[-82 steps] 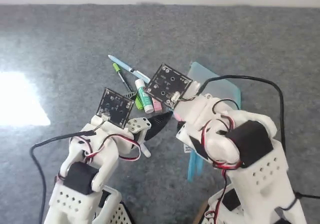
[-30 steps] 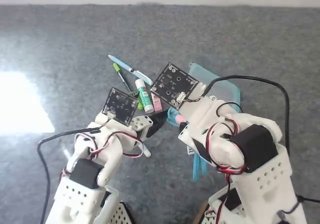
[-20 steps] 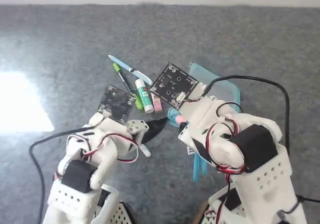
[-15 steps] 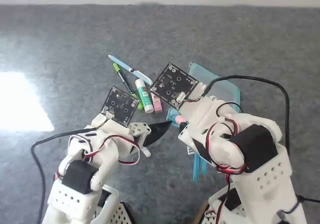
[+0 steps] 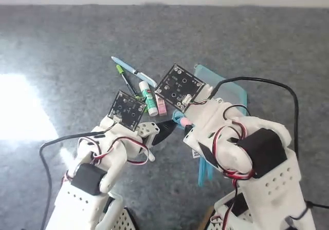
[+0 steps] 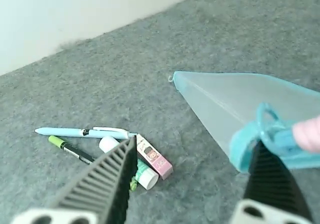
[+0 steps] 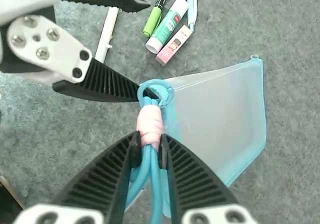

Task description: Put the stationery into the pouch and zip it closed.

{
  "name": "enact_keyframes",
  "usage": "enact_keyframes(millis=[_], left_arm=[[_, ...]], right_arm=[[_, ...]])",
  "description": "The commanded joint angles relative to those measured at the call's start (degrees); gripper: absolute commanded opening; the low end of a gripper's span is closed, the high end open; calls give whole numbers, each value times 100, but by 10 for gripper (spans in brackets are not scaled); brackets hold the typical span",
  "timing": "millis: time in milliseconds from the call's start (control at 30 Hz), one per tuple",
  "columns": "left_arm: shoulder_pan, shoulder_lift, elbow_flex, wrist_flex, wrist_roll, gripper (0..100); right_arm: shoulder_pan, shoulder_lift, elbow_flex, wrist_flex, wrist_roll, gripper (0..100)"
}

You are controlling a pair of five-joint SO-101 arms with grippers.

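The left arm [image 5: 97,163] and right arm [image 5: 252,158] are white plastic with black servo blocks [image 5: 264,148] and red, white and black wires [image 5: 226,137]. Square black circuit boards [image 5: 177,88] sit at the wrists; the ribbed black jaws carry silver screws [image 7: 53,34]

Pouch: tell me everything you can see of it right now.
The pouch is flat, translucent pale blue plastic by its look, with teal edging, its near corner held up off the grey table. At one corner a teal cord loop carries a pink sleeve; the right gripper is shut on that sleeve. A finger of the open left gripper has its tip at the loop. Nothing shows inside; the glue stick lies outside it. Zip state cannot be told.
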Motion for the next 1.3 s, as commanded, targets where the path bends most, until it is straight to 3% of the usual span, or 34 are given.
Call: enact_keyframes(millis=[0,167,467,733,967,1067,1267], left_arm=[[62,44,-22,-167,-26,332],[246,44,92,-193,-18,332],[229,44,277,-431,-44,327],[264,44,629,-897,-457,178],[220,0,576,-923,-440,136],[-53,35,374,-914,-352,133],[-835,44,-268,-369,545,123]], right_arm=[[-154,-171,-352,119,-79,8],[-593,-180,-492,154,-88,8],[-629,-171,-897,268,-97,8],[-611,-171,-862,268,-97,8],[-593,-171,-26,207,-53,8],[-620,-180,352,-180,-88,8],[-637,-655,1670,-1657,-105,8]])
